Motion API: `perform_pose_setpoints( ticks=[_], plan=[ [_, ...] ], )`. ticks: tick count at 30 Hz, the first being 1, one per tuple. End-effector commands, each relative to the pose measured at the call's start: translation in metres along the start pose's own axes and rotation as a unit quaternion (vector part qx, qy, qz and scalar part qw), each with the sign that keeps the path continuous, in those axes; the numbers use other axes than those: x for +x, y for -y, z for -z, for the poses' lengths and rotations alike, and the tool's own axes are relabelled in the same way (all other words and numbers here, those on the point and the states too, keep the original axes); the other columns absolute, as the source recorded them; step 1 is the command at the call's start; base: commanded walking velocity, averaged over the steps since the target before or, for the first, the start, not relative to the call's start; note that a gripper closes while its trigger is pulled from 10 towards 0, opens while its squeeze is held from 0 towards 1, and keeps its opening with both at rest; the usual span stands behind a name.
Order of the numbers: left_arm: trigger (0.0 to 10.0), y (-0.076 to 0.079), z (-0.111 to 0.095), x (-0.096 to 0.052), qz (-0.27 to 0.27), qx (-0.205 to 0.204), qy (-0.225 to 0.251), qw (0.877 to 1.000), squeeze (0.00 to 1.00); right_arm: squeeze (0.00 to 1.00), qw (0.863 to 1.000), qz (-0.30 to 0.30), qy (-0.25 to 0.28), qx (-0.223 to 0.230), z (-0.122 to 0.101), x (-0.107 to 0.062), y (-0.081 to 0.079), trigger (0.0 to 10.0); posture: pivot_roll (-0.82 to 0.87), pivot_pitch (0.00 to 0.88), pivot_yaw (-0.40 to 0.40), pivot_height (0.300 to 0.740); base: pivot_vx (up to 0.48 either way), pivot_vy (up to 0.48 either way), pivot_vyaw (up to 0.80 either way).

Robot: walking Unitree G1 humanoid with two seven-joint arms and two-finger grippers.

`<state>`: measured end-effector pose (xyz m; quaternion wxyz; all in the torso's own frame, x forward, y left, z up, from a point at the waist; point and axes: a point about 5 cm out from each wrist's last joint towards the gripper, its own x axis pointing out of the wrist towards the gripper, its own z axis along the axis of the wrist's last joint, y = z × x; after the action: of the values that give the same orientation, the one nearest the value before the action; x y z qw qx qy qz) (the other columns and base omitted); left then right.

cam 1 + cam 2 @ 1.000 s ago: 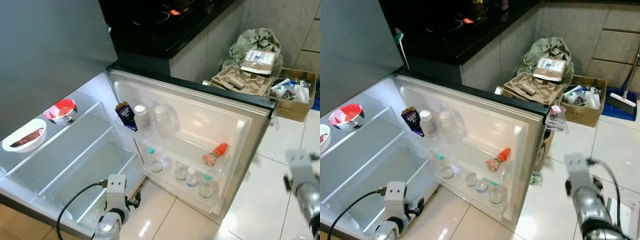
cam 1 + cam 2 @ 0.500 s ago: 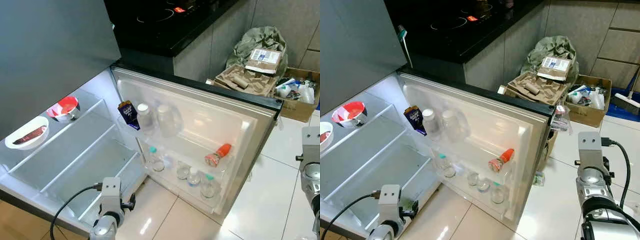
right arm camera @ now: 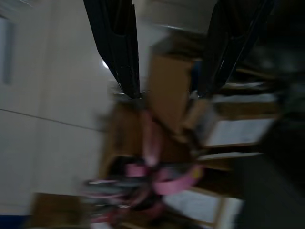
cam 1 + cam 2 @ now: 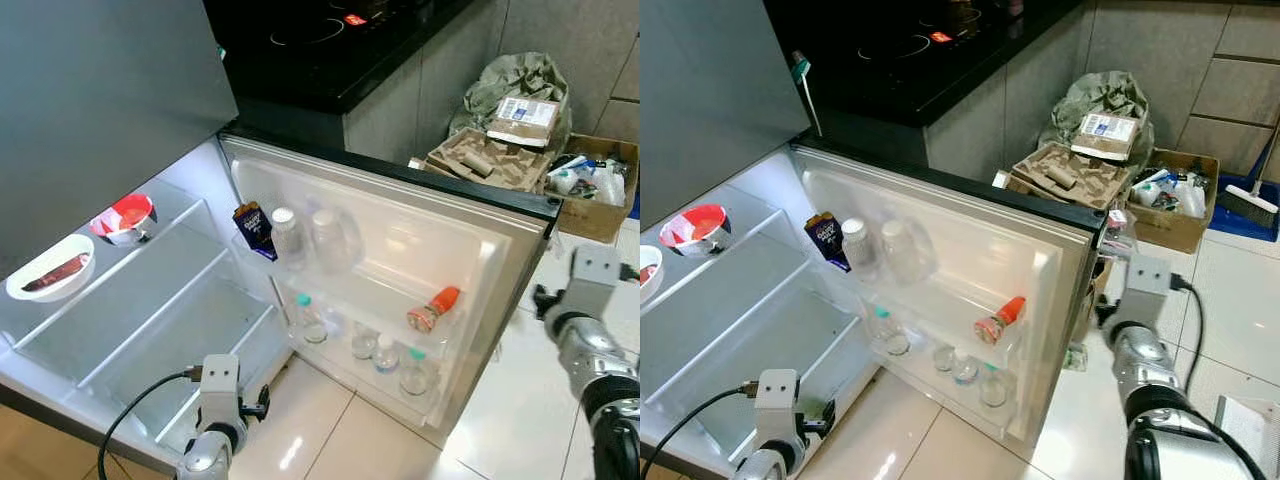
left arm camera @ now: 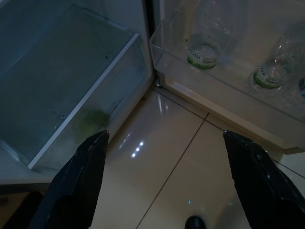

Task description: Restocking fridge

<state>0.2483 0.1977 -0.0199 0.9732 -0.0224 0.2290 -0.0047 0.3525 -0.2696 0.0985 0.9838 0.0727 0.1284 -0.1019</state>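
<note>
Door shelf (image 4: pixel 340 345) holds bottles (image 4: pixel 385 352) (one red-capped (image 4: pixel 431 309)).

Fridge shelves (image 4: pixel 150 300): top one holds red bowl (image 4: pixel 125 217) & white dish (image 4: pixel 50 268) w/ dark food, side by side; lower shelves bare. Door rack (image 4: pixel 330 275), upper: blue pack (image 4: pixel 250 228), 2 clear bottles (image 4: pixel 285 235) beside it. Door rack, lower: row of bottles (image 4: pixel 385 355), red-cap bottle (image 4: pixel 432 309) lying tilted above them. Tile floor (image 4: pixel 500 400): boxes (image 4: pixel 495 155) & a bag (image 4: pixel 520 80) by the wall.
</note>
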Motion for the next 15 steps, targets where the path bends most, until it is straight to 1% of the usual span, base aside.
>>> perform_pose_setpoints(
  ticks=[1, 5, 7, 11, 12, 13, 14, 15],
  plan=[
    [10.0, -0.009, 0.008, -0.005, -0.014, -0.002, -0.013, 1.0, 0.0, 0.0, 0.998, -0.056, -0.001, 0.019, 0.007, -0.001, -0.01, 10.0, -0.06, 0.128, 0.121, 0.74, 0.0, 0.0, 0.0],
    [10.0, -0.011, 0.011, -0.006, -0.017, -0.002, -0.018, 1.0, 0.0, 0.0, 0.991, -0.122, 0.001, 0.046, 0.015, -0.005, -0.018, 10.0, -0.06, 0.123, 0.124, 0.74, 0.0, 0.0, 0.0],
    [10.0, -0.011, 0.012, -0.007, -0.018, -0.002, -0.019, 1.0, 0.0, 0.0, 0.99, -0.134, 0.002, 0.049, 0.016, -0.006, -0.02, 10.0, -0.06, 0.123, 0.124, 0.74, 0.0, 0.0, 0.0],
    [10.0, -0.013, 0.016, -0.008, -0.02, -0.001, -0.027, 0.999, 0.0, 0.0, 0.974, -0.215, 0.005, 0.076, 0.02, -0.01, -0.031, 10.0, -0.06, 0.121, 0.126, 0.74, 0.0, 0.0, 0.0],
    [10.0, -0.015, 0.018, -0.009, -0.023, -0.002, -0.033, 0.999, 0.0, 0.0, 0.961, -0.261, -0.001, 0.087, 0.023, -0.014, -0.037, 10.0, -0.07, 0.116, 0.13, 0.74, 0.0, 0.0, 0.0],
    [10.0, -0.016, 0.02, -0.01, -0.026, -0.004, -0.037, 0.999, 0.0, 0.0, 0.951, -0.294, -0.005, 0.096, 0.025, -0.016, -0.041, 10.0, -0.07, 0.116, 0.13, 0.74, 0.0, 0.0, 0.0],
    [10.0, -0.017, 0.021, -0.01, -0.028, -0.004, -0.039, 0.999, 0.0, 0.0, 0.944, -0.315, -0.007, 0.102, 0.027, -0.018, -0.044, 10.0, -0.07, 0.116, 0.13, 0.74, 0.0, 0.0, 0.0],
    [10.0, -0.019, 0.024, -0.011, -0.034, -0.007, -0.045, 0.998, 0.0, 0.0, 0.928, -0.357, -0.016, 0.108, 0.03, -0.023, -0.05, 10.0, -0.07, 0.114, 0.132, 0.74, 0.0, 0.0, 0.0]
  ],
)
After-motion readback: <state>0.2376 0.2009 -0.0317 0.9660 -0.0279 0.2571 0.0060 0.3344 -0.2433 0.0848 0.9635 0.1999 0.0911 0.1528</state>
